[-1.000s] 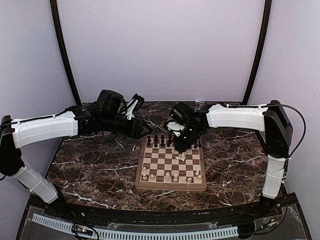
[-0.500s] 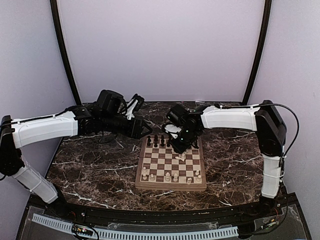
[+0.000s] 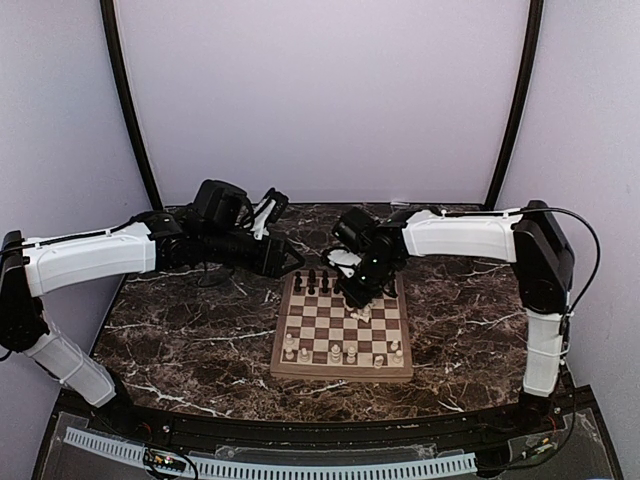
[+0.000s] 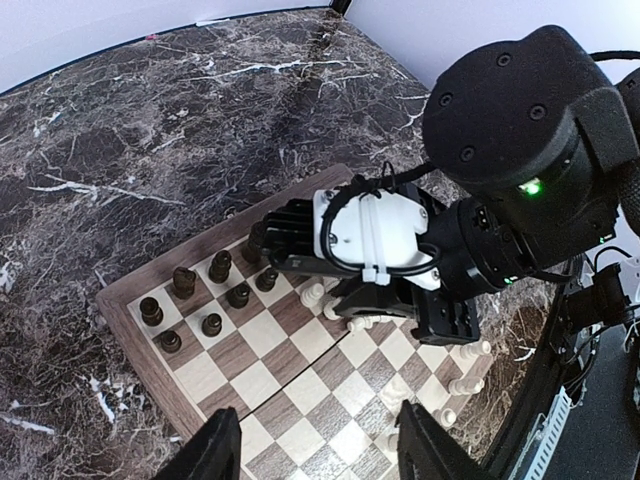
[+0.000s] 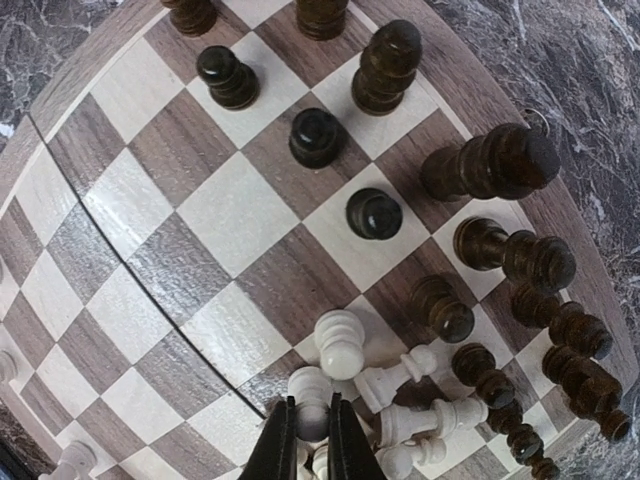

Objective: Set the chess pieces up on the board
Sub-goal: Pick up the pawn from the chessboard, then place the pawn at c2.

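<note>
While the jaws of the right gripper [image 5: 308,445] are closed on a single cream piece [image 5: 311,392], nothing is held by the left gripper [image 4: 320,450], whose jaws are spread wide above the board's left side. The gripped piece is found toward the far right corner of the board [image 3: 340,373], and whether it is lifted off its square cannot be told. Just beside it another cream piece is seen upright, and a small heap of toppled cream pieces [image 5: 425,418] is crowded against it. Beyond these, several dark pieces [image 5: 318,135] are stood on squares near the far edge of the board, while others are stood upright toward its right edge. A row of upright cream pieces is placed along the near edge of the board in the top view. The board itself is set on the marble table [image 3: 200,330], nearer the table's middle than its edges, with both arms reaching over its far half.
</note>
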Controlling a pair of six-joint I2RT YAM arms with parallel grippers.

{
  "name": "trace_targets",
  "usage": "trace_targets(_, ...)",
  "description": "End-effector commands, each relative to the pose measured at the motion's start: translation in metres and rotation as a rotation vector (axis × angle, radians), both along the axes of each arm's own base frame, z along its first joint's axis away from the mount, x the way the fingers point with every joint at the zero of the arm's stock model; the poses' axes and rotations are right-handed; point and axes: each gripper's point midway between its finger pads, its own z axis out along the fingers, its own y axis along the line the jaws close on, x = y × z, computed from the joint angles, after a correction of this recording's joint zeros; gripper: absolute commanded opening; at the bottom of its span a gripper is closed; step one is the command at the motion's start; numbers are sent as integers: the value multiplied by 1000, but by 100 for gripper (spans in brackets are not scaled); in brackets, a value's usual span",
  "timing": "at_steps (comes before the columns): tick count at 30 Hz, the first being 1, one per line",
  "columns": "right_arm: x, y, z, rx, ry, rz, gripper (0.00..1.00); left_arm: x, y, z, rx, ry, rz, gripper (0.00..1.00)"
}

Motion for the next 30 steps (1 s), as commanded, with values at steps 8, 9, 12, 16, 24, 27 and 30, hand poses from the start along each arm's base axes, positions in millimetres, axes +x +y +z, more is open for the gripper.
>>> trace_targets(8, -57, 48, 37, 118, 20, 170, 4, -3, 13, 16, -2, -30, 32, 56)
trace_targets(9, -61, 51, 36, 118, 26, 182, 4, -2, 16, 18, 1, -37, 45, 56)
trace_targets(12, -70, 60, 34, 121, 33, 211, 4, 0, 23, 16, 8, -39, 89, 56)
trace_targets(16, -78, 70, 31, 120, 42, 238, 4, 3, 35, 15, 5, -32, 159, 57)
trace_targets(24, -85, 74, 18, 92, 62, 251, 5, 6, 58, 11, 35, -22, 245, 58)
trace_targets(27, -87, 74, 13, 84, 75, 253, 5, 7, 64, 10, 44, -20, 260, 58)
trace_targets(30, -90, 76, 10, 80, 88, 259, 5, 7, 68, 9, 49, -13, 270, 58)
